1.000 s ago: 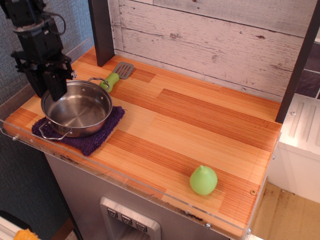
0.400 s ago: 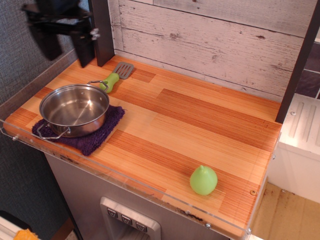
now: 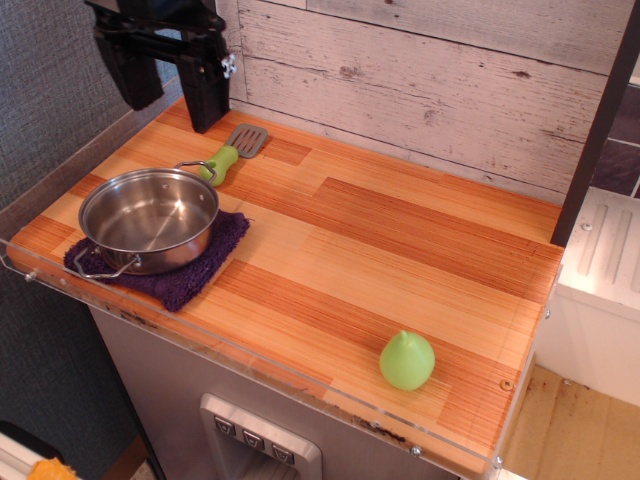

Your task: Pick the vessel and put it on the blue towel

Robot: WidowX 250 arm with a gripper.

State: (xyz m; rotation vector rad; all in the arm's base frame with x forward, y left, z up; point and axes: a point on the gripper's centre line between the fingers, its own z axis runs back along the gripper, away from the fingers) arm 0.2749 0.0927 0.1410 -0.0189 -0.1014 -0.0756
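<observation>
The vessel (image 3: 150,218), a shiny round steel pot with two wire loop handles, rests upright on the blue towel (image 3: 190,268), a dark purple-blue knitted cloth at the counter's front left. The towel shows around the pot's right and front sides. My gripper (image 3: 168,92) hangs high above the back left corner, well clear of the pot. Its two black fingers are spread apart with nothing between them.
A green-handled spatula (image 3: 233,152) lies just behind the pot. A green pear-shaped toy (image 3: 407,360) sits near the front right. A clear plastic lip (image 3: 250,352) runs along the counter's front edge. A dark post (image 3: 596,130) stands at the right, a whitewashed plank wall behind.
My gripper let go of the pot's rim and rose up and back to the right. The pot stays on the towel.
</observation>
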